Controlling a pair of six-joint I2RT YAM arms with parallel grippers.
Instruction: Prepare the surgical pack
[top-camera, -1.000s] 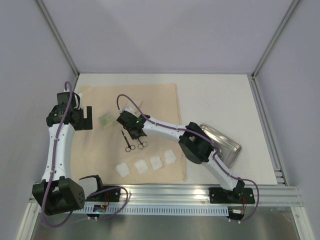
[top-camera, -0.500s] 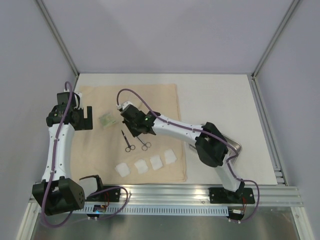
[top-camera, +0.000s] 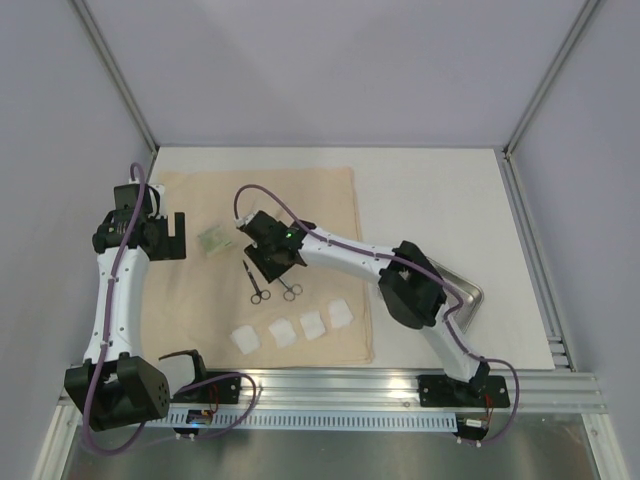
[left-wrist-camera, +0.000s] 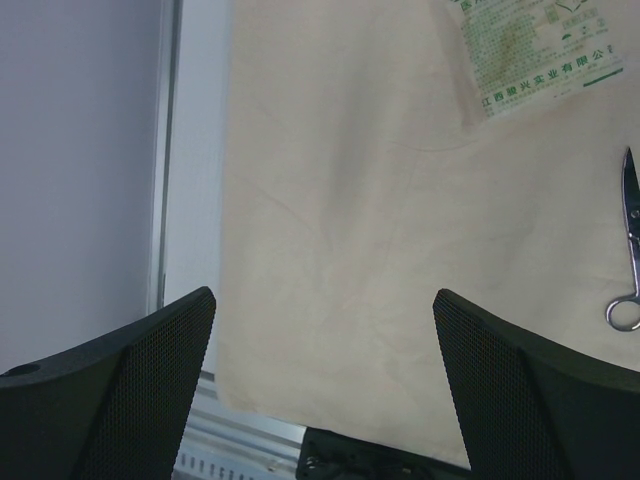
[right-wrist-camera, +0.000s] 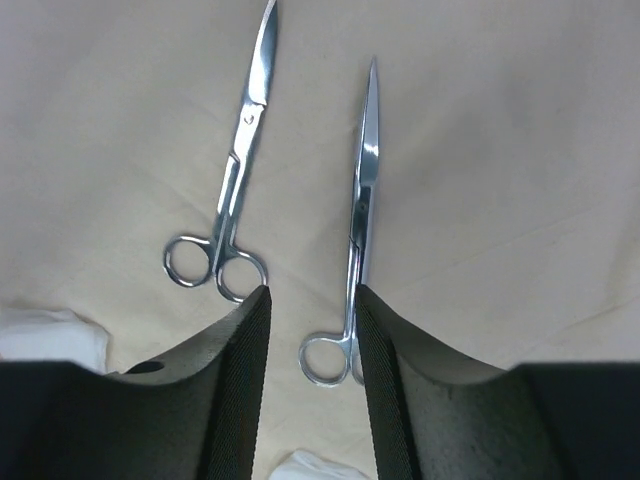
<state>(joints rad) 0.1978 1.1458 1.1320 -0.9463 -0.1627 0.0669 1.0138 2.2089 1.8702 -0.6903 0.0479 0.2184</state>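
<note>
Two scissors mid-cloth, one ring between my jaws.
My right gripper (right-wrist-camera: 312, 295) stands partly open astride the scissors (right-wrist-camera: 358, 215), gripping nothing. Lifting crooked could snag the ring and knock the second pair (right-wrist-camera: 235, 190). The left gripper (left-wrist-camera: 325, 300) gapes empty over the cloth's (top-camera: 320, 195) left edge.

Green Chinese company line, partly legible, on white packet (left-wrist-camera: 530, 45)

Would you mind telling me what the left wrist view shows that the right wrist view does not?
Only the left wrist view shows the green-printed packet, the white table's edge and the open left gripper. Only the right wrist view shows the open right gripper straddling one pair of scissors, plus white gauze corners. Both show the beige cloth and, apparently, the other scissors.
</note>
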